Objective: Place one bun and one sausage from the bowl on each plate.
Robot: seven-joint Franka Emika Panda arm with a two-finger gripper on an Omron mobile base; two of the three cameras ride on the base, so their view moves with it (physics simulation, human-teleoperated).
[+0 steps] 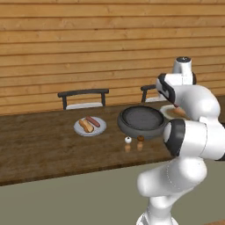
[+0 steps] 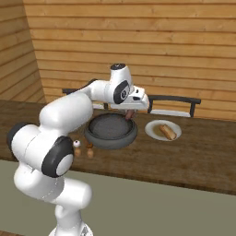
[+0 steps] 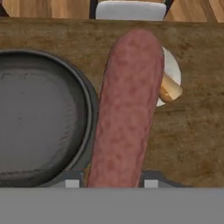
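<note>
My gripper [image 2: 131,112] is shut on a reddish-brown sausage [image 3: 129,109] that hangs over the right rim of the dark-grey bowl [image 2: 110,130]. The fingertips [image 3: 72,180] flank the sausage's near end. Nothing lies in the bowl [image 1: 141,119]. Just beyond the sausage, the right plate [image 2: 152,132] carries a bun [image 2: 168,132]; in the hand view the sausage partly hides this plate [image 3: 174,68] and its bun [image 3: 170,89]. On the left plate [image 1: 77,129] lie a bun [image 1: 85,125] and a sausage [image 1: 92,121].
Two small shakers [image 1: 128,141] [image 1: 140,140] stand on the wooden table in front of the bowl. Two dark chairs [image 1: 83,96] [image 2: 173,103] sit at the table's far side, before a wood-plank wall. My own arm hides part of the right plate in the left base view.
</note>
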